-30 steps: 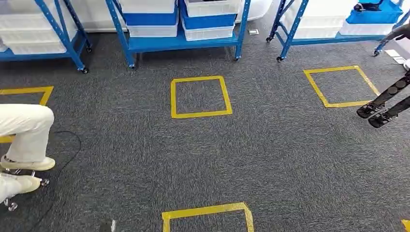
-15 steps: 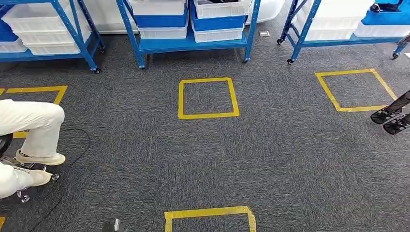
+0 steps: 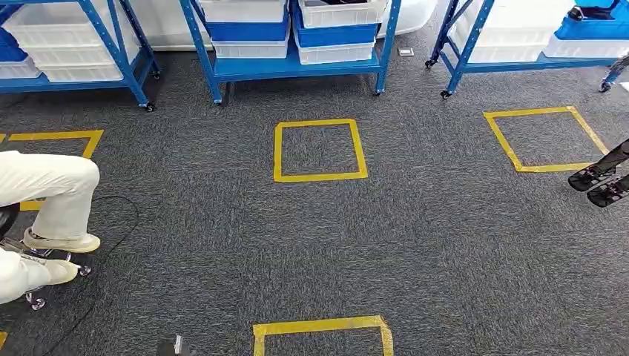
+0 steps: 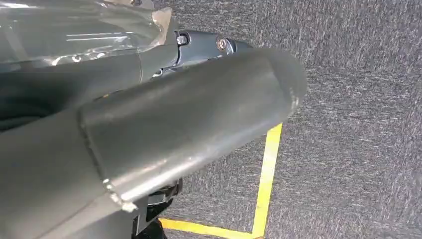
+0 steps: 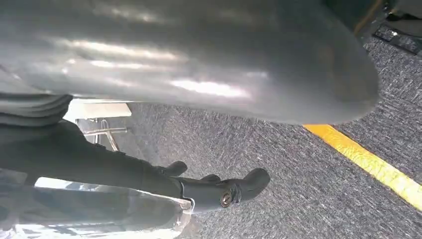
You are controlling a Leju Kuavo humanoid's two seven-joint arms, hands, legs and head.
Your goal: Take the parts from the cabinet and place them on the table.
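The left hand [image 4: 189, 124] hangs low over the carpet [image 3: 445, 245], its thick thumb across the wrist view and a clear film [image 4: 74, 30] lying against its far side. Whether the fingers are clamped on that film, together or apart cannot be told. The right hand [image 5: 199, 64] hangs the same way, its dark fingers [image 5: 234, 189] stretched out and lightly curled at the tips beside more of the film. Here too a grip cannot be confirmed. In the head view the nearest thing is a tape square [image 3: 319, 326] at the bottom edge. A person [image 3: 44, 193] sits at the left with a cable [image 3: 111, 222] trailing past the feet. A dark jointed object [image 3: 601, 182] sits at the right edge. A second square [image 3: 320, 150] lies further on, and beyond it stands the blue rack [image 3: 289, 67] with white and blue bins [image 3: 334, 33]. The parts are probably in those bins, though none can be made out. The step in hand looks like the approach to the rack. Doing it well likely means walking straight over the middle square, keeping clear of the cable and the seated person, and stopping square to the shelf with both arms quiet.
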